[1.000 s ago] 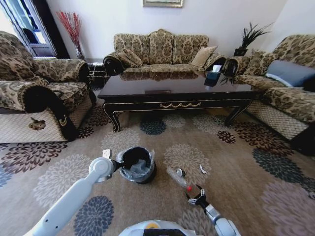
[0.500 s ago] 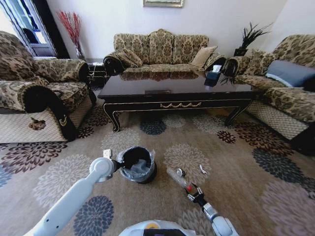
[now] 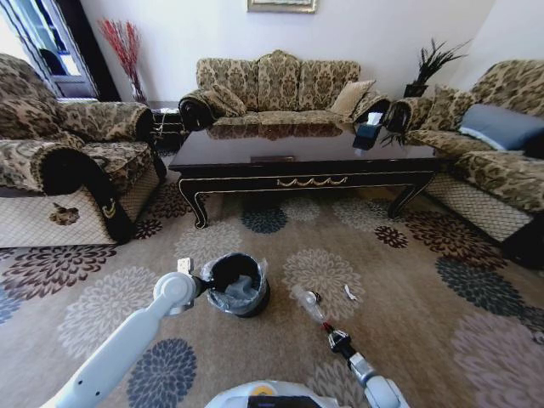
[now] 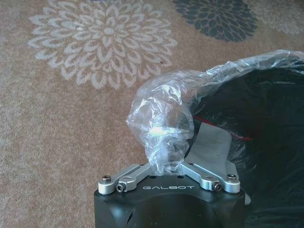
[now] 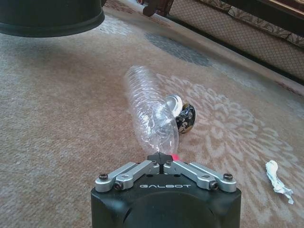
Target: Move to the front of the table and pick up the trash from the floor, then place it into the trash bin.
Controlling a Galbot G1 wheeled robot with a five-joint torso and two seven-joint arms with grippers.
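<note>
The clear plastic bottle [image 5: 151, 111] lay on the floor [image 3: 408, 306], on the flowered carpet between me and the table [image 3: 306, 161], just to the right of the trash bin [image 3: 238, 285]. My right gripper [image 5: 162, 161] was low on the carpet at the bottle's red-capped end, its fingers drawn together just short of the cap, so I judged the cap end at most touched, not pinched. From there the bottle's long axis ran straight out ahead of the gripper, away from me and slanting a little toward the bin. The body rested on the carpet, not lifted.

My left gripper [image 4: 166, 168] was at the bin's left rim, closed on a bunch of the clear plastic bag [image 4: 164, 123] that lines it. That arm was nearer the bin; the right arm was nearer the trash.

I counted one bottle, one small round dark and silvery object [image 5: 183, 114] touching the far side of the bottle near its middle, and one crumpled white paper piece [image 5: 278, 176] lying well apart on the carpet, on the side away from the bin. One bin, one table. As I judged it, the lift would need to carry the bottle leftward over the rim, with the other two pieces left to collect.
</note>
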